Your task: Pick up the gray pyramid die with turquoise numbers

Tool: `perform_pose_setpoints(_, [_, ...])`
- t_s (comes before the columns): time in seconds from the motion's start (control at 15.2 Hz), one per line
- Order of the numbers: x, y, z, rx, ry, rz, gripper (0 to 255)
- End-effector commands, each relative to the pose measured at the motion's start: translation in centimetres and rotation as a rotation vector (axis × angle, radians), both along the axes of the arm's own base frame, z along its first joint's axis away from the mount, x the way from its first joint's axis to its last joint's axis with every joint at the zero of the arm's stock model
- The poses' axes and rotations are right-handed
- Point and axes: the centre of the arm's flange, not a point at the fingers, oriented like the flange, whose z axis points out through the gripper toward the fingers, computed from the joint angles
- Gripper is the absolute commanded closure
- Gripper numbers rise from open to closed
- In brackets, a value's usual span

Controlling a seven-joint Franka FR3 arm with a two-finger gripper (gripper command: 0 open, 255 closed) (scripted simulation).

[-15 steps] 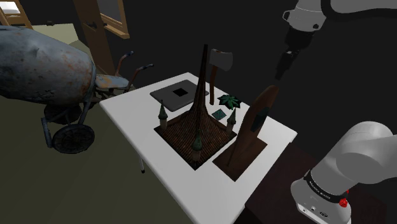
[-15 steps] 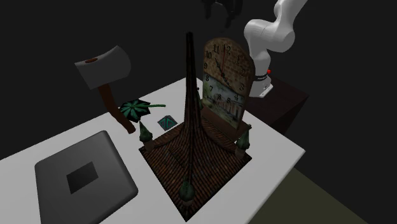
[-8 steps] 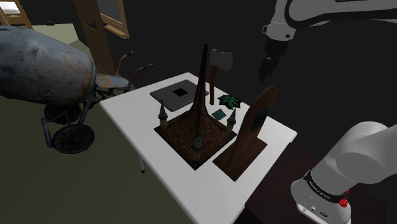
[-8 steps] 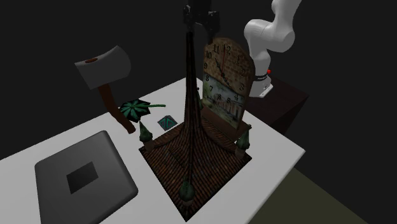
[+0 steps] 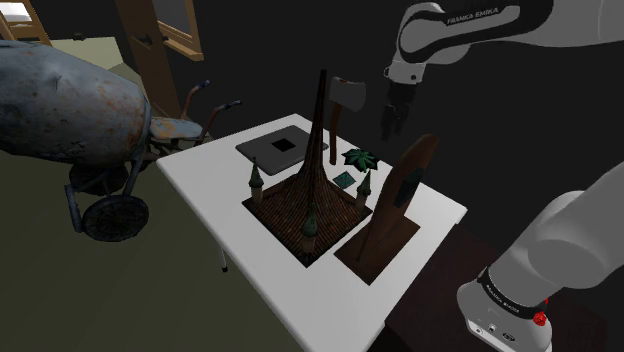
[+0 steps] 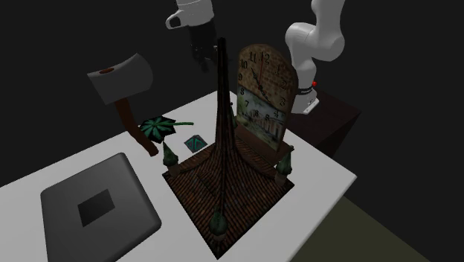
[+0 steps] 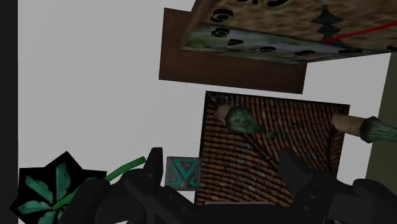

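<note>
We cannot read the turquoise marks on the die (image 7: 183, 172), which lies just beside one finger (image 7: 151, 168) of the gripper (image 7: 221, 158), its near edge clear of the black hand. Ahead of the gripper the clock (image 7: 286, 32) is cut by the picture's edge. The tiled roof (image 7: 273, 133) runs behind the fingers, and the green leaf (image 7: 51, 191) beyond the die is cropped.

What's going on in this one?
The white arm's end effector hangs open above the white table, holding nothing. The small gray pyramid die with turquoise markings lies on the table between the green leaf and the tiled spire model, below the end effector and not yet touched.
</note>
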Motion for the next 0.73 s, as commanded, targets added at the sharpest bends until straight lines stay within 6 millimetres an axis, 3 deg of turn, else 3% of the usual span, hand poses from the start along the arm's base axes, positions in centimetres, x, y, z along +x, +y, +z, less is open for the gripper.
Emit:
perform_pose_setpoints(0.0, [2.2,-0.8,-2.1,0.034,0.027,-0.001,0])
perform_pose_setpoints(0.66, [11.4,-3.4,-14.2,0.200,0.157,-0.006,0])
